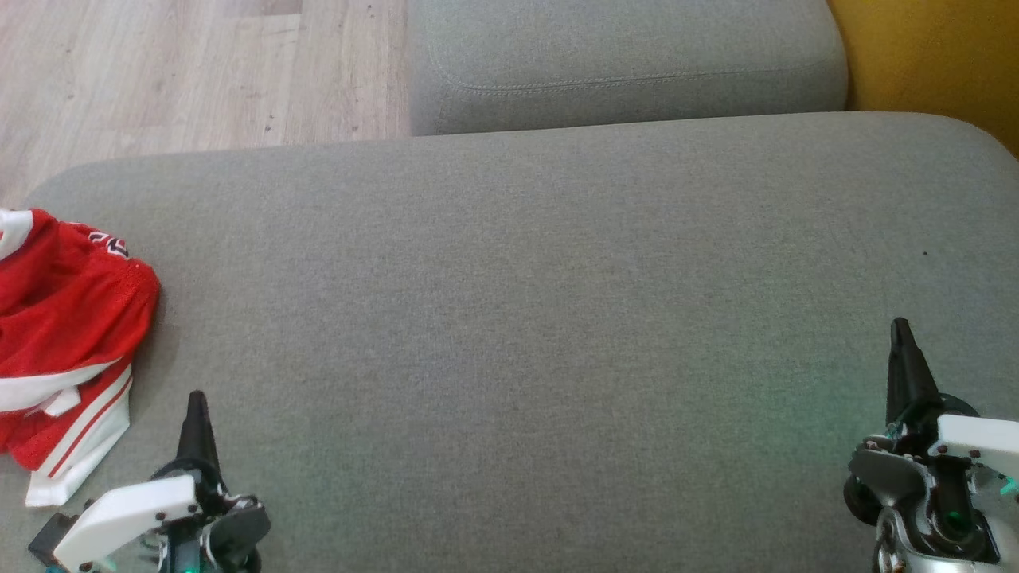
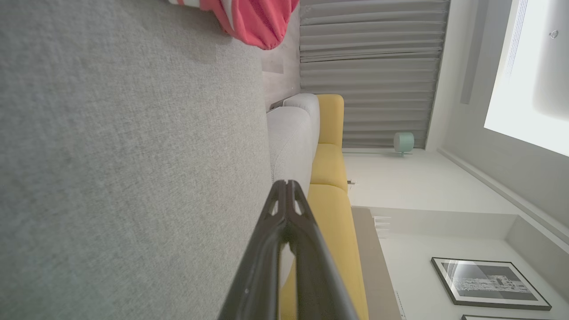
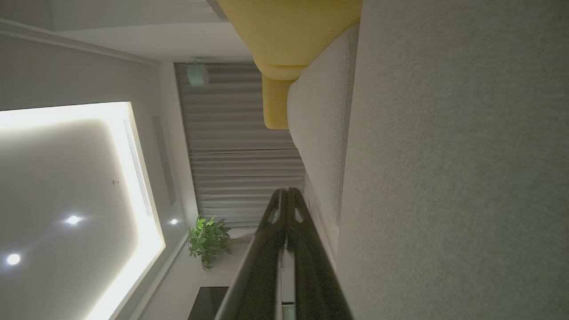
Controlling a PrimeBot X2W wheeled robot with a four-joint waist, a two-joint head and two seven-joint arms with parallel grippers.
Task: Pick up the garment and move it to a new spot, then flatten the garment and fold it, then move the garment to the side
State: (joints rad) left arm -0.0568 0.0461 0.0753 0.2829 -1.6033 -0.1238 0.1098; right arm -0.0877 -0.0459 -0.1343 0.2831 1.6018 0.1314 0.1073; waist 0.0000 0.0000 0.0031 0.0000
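Observation:
The garment, red mesh with white stripes, lies crumpled at the left edge of the grey sofa cushion and runs out of the head view. A corner of the garment also hangs into the top of the left wrist view. My left gripper sits at the lower left, just right of the garment and apart from it, fingers pressed together and holding nothing. In the left wrist view the left gripper tips meet. My right gripper rests at the lower right, far from the garment, shut and empty; the right gripper tips also touch.
A second grey cushion lies behind the main one. A yellow sofa part stands at the back right, and wooden floor shows at the back left. A green plant and grey curtains appear in the wrist views.

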